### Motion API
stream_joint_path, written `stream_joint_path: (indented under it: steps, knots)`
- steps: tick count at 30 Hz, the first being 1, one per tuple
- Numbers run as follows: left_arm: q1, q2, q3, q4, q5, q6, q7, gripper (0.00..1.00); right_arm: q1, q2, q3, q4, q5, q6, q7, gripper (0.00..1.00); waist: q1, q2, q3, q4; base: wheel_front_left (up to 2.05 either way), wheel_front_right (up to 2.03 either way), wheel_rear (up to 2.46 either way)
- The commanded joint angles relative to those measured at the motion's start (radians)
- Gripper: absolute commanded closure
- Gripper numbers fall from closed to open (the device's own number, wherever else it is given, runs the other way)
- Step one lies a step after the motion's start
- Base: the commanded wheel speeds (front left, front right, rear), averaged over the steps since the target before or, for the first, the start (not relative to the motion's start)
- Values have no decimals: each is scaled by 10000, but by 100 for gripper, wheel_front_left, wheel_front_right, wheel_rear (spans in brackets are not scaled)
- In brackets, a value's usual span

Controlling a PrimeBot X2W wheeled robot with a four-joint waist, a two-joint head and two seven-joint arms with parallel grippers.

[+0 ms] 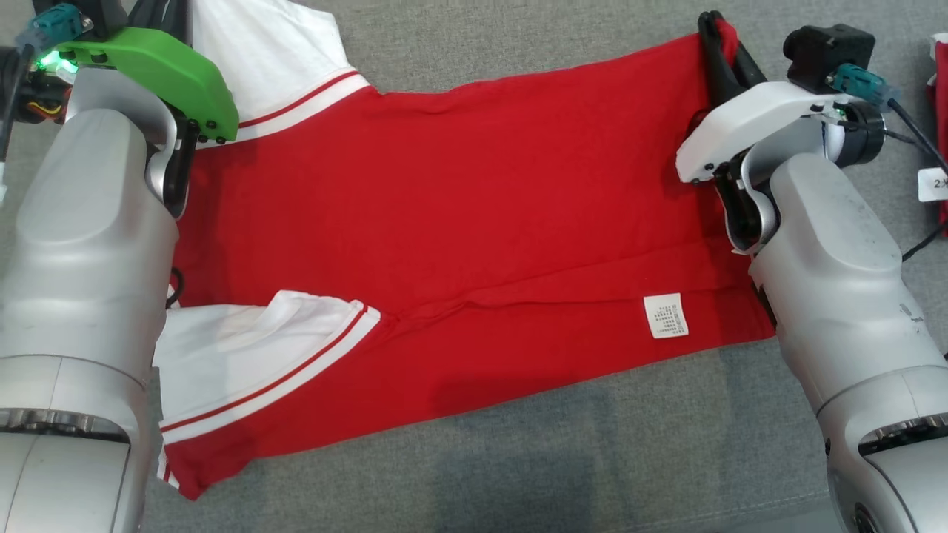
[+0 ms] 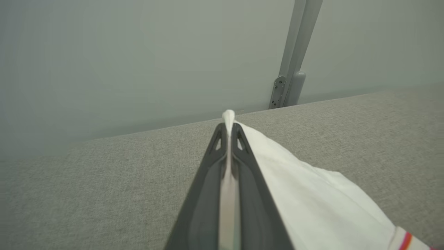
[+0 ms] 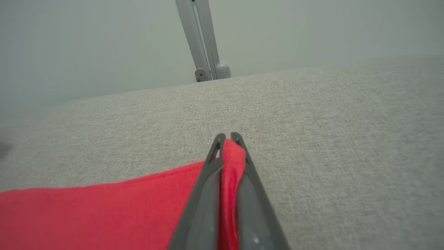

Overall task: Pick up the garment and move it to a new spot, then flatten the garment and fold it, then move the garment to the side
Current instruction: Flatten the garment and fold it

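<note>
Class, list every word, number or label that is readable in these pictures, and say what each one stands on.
"2": white tag at the head view's right edge; the rest is cut off.
Care label on the red garment: printed lines, too small to read.

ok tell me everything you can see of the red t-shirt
The red T-shirt is soft, knit-looking cloth with white sleeves edged in a red stripe. It lies spread sideways on the grey fabric surface, mostly flat, with a long crease near its close edge and a white care label showing near the hem. The left gripper is shut on the far white sleeve, the right gripper on the far red hem corner. The near sleeve lies rumpled.
</note>
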Motion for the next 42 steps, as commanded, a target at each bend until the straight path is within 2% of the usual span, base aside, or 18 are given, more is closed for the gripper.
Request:
stream_joint_path:
  steps: [1, 8, 16, 30, 37, 38, 39, 40, 42]
  knots:
    - [293, 30, 17, -239, -6, 8, -80, 100, 333, -60, -156, -126, -147, -23, -24, 100, -1, -1, -362, 256, 0, 0, 0]
    - [2242, -170, 421, -2417, 186, 43, -69, 100, 1540, -73, -567, -753, -510, -21, -26, 100, -1, -1, -1373, 643, 0, 0, 0]
    - [5444, -610, 1017, -4572, 592, 158, -70, 100, 3373, -296, -637, -1322, -254, -21, -27, 100, -1, -1, -2851, 1004, 0, 0, 0]
    - [8955, -1120, 1501, -6685, 994, 88, -70, 100, 5445, -138, -885, -1489, 307, -20, -28, 100, -1, -1, -4285, 1381, 0, 0, 0]
    - [10024, -1220, 1510, -6646, 1095, 74, -72, 100, 5990, -25, -1013, -1106, 367, -20, -26, 100, -1, -1, -4513, 1458, 0, 0, 0]
    - [10145, -1235, 1530, -6614, 1136, 92, -70, 61, 6054, -9, -1050, -1041, 365, -20, -28, 100, -1, -1, -4533, 1469, 0, 0, 0]
    - [10243, -1241, 1547, -6563, 1176, 106, -71, 33, 6089, 7, -1079, -994, 358, -20, -26, 76, -1, -1, -4545, 1472, 0, 0, 0]
    - [10329, -1247, 1626, -6546, 1204, 151, -71, 0, 6137, 24, -1142, -932, 369, -20, -26, 0, -1, -1, -4553, 1476, 0, 0, 0]
    - [10488, -1262, 1688, -6446, 1359, 239, -71, 0, 6191, 60, -1217, -909, 322, -20, -28, 0, -1, -1, -4560, 1470, 0, 0, 0]
